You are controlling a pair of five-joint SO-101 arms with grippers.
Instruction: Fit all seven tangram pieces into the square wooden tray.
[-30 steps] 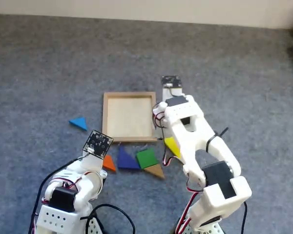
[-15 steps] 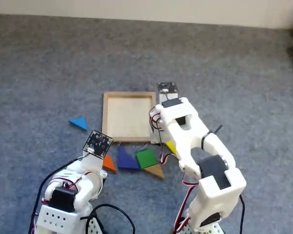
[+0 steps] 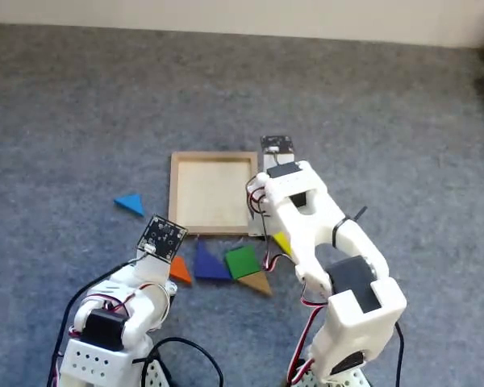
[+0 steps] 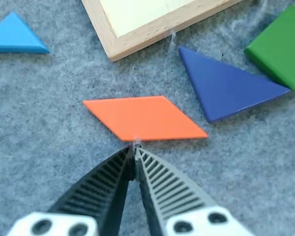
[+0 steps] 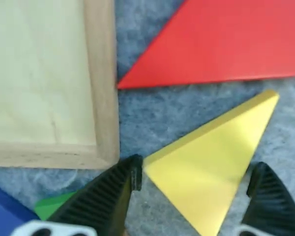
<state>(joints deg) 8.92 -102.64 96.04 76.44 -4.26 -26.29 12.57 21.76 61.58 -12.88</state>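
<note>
Grey carpet underfoot.

High view: wooden tray mid-floor, light blue triangle to its left.

Left wrist view: left gripper, jaws pressed together, tip touching orange parallelogram.

Right wrist view: right gripper, jaws spread either side of yellow triangle, beside tray's near right corner.

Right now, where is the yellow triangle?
In the right wrist view the yellow triangle sits inside the open right gripper, by a corner of the wooden tray and next to the red triangle.
</note>
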